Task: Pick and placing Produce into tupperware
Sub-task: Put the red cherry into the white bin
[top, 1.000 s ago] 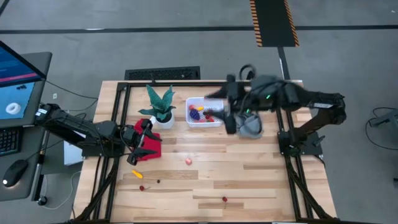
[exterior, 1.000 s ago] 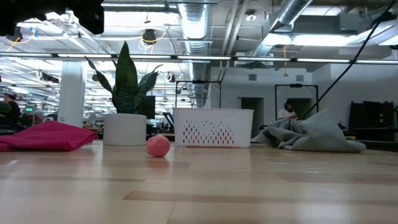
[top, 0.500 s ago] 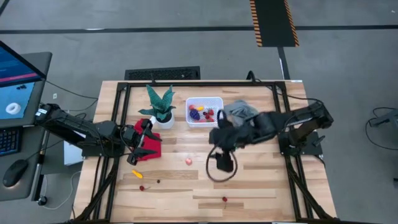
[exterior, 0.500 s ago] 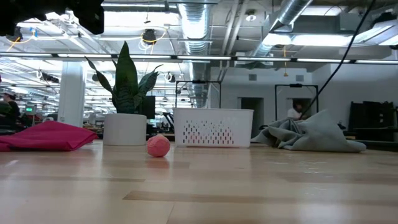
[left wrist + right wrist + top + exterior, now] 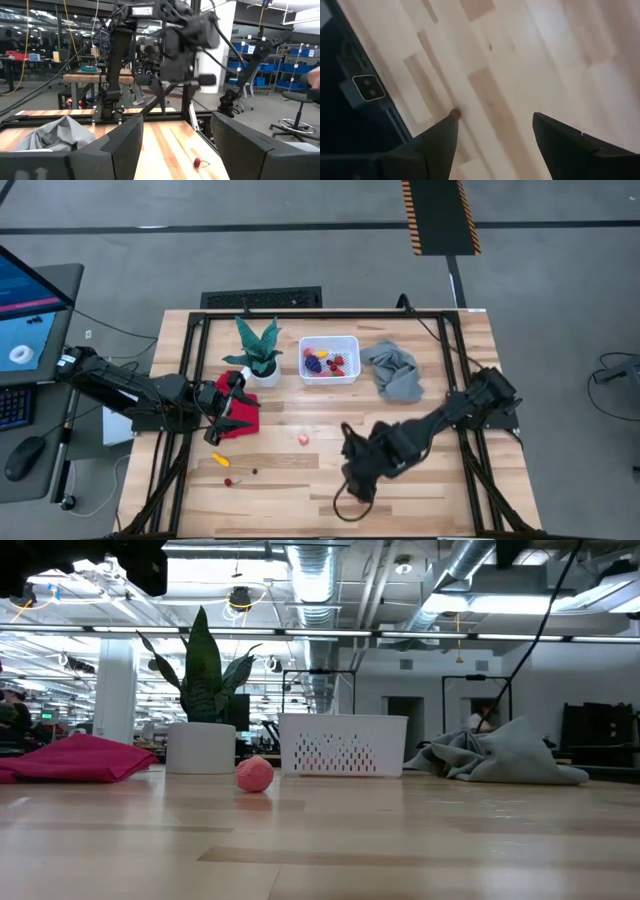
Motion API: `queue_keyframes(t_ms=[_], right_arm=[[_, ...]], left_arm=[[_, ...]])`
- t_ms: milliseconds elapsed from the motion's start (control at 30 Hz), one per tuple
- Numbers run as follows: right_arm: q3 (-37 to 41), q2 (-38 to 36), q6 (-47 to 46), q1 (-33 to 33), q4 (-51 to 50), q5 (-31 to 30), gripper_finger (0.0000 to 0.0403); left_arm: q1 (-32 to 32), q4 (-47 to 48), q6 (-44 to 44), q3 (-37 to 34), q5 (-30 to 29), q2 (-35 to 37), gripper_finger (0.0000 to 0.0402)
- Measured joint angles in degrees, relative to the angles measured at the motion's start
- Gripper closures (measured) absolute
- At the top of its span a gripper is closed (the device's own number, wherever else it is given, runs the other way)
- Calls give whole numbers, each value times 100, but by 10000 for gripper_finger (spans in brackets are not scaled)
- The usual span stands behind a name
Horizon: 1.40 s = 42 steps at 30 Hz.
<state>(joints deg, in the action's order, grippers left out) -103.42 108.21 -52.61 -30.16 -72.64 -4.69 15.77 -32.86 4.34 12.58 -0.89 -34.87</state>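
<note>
Reaching over the tabletop (image 5: 420,470) toward six o'clock, the right gripper (image 5: 356,480) hangs with fingers spread and empty above a small red piece (image 5: 361,500); the tupperware (image 5: 329,360) sits at twelve o'clock, holding some produce; next comes descending and pinching; the left gripper (image 5: 236,402) waits at nine o'clock, fingers spread.

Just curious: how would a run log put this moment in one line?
right gripper: open, above red piece | left gripper: open, waiting | tupperware: part filled

Dark jointed arms (image 5: 420,430), black cables
</note>
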Motion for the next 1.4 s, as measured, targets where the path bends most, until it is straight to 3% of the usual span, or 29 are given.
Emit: queue_keyframes(t_ms=[167,300,533,700,933,1133,1400], right_arm=[[0,440,-1034,-320,106,291,122],[0,788,-1445,-510,279,387,122],[-1,1371,-2064,-719,438,1064,122],[0,1638,-2200,-735,503,1129,122],[-24,1912,-2239,-733,1532,1508,122],[1,2052,-2290,-741,1586,1820,122],[2,2053,-2250,-757,1761,1748,122]], left_arm=[[0,0,93,0,0,-1,177],[0,0,135,0,0,0,177],[0,-2,151,0,0,-2,177],[0,-5,151,0,0,-1,177],[0,-6,152,0,0,-2,177],[0,-44,199,0,2,0,177],[1,-62,236,-4,2,0,177]])
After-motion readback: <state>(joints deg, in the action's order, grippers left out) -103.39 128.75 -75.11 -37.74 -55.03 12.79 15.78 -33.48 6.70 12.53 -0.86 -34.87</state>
